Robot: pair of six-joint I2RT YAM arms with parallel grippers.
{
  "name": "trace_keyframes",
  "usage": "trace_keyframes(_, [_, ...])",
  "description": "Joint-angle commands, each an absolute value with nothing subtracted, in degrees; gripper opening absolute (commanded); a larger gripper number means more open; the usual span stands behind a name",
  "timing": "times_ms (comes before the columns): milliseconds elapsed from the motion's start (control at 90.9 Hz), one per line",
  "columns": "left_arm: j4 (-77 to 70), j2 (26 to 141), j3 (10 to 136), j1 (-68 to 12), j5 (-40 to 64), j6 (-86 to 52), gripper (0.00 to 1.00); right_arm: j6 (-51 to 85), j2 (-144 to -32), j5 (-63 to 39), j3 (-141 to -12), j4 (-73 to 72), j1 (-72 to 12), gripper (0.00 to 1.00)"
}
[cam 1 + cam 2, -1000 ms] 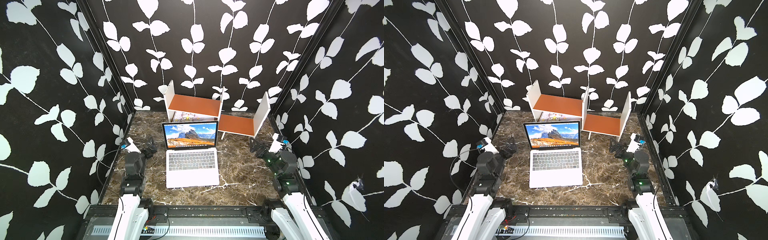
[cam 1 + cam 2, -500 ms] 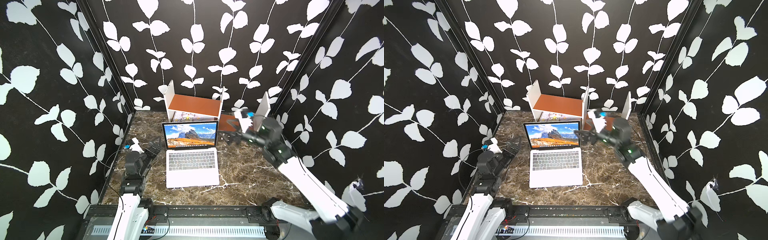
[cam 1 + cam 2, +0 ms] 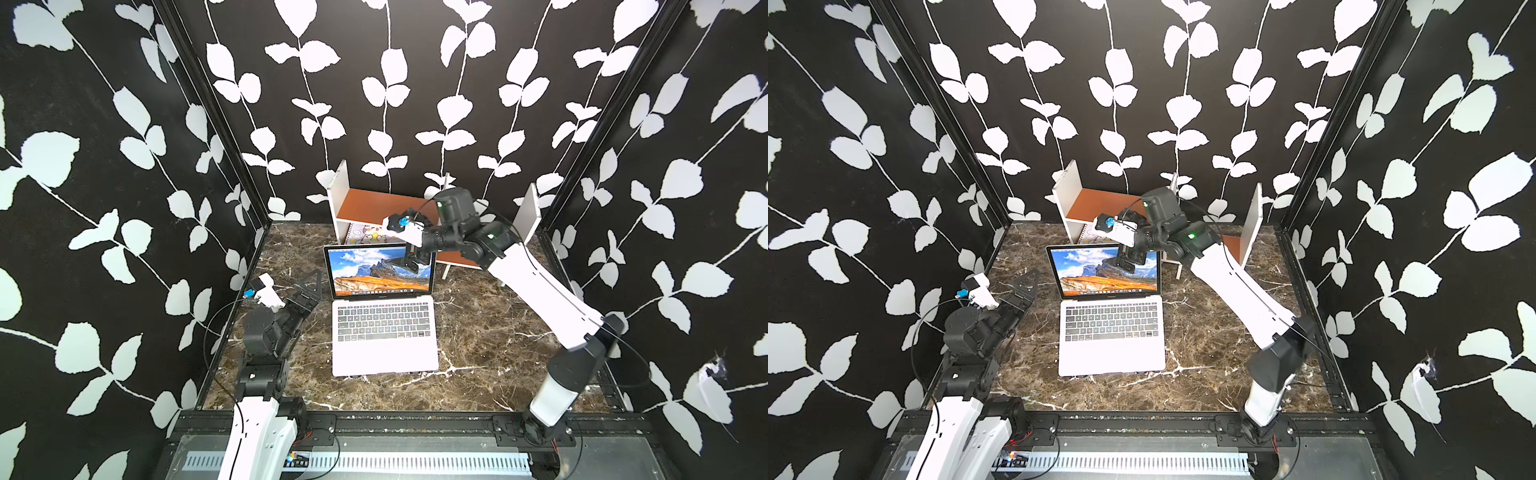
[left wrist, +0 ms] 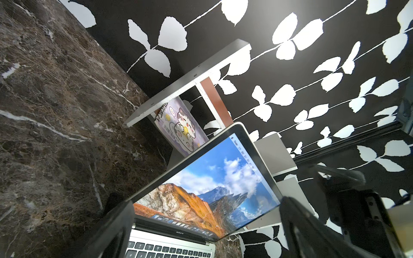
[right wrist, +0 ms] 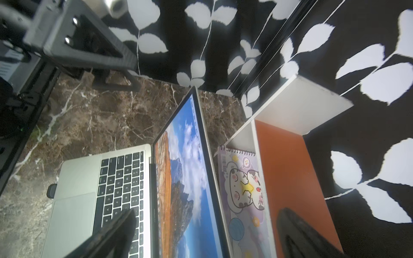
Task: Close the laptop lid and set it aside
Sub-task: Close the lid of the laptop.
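Laptop: sitting open on the marble table, keyboard facing the arms, screen glowing with a mountain picture.
Lid: standing upright, leaning slightly back.
Right gripper: hovering at the laptop's top right corner, fingers spread wide, one on the screen side, one behind the lid, gripping nothing I can see.
Left gripper: hanging just left of the laptop's hinge, clear of it, fingers spread wide, holding nothing.
Shelf: standing just behind the laptop, with a cat notebook leaning under it.
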State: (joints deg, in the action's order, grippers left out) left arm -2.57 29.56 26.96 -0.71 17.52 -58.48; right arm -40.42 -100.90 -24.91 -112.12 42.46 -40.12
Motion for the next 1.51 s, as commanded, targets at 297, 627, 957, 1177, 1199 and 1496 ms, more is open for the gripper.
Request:
trace_keyframes(297, [-7.31, 33.10, 28.92, -0.77, 19.28, -57.90, 0.99, -40.85, -106.52, -13.48, -117.33, 45.00, -42.40, 0.98])
trace_keyframes(627, [-8.76, 34.24, 28.66, -0.88, 19.51, -57.51, 0.99, -45.04, -107.74, -9.21, -115.96, 47.90, -44.79, 0.95])
trace_keyframes(957, [-6.66, 33.77, 31.63, -0.81, 18.82, -55.19, 0.99, -47.90, -105.76, -6.24, -114.12, 50.55, -47.39, 0.83])
trace_keyframes(1177, [-3.49, 33.63, 35.51, -0.81, 18.45, -53.66, 0.99, -47.66, -103.70, -5.78, -112.33, 52.90, -48.76, 0.75])
trace_keyframes(1199, [-2.96, 33.59, 35.84, -0.80, 18.24, -53.54, 0.99, -47.60, -103.49, -5.69, -112.17, 53.28, -48.95, 0.74])
trace_keyframes(1496, [1.75, 33.64, 41.65, -0.79, 15.53, -56.09, 0.98, -45.66, -98.49, -0.33, -104.79, 53.64, -54.45, 0.71])
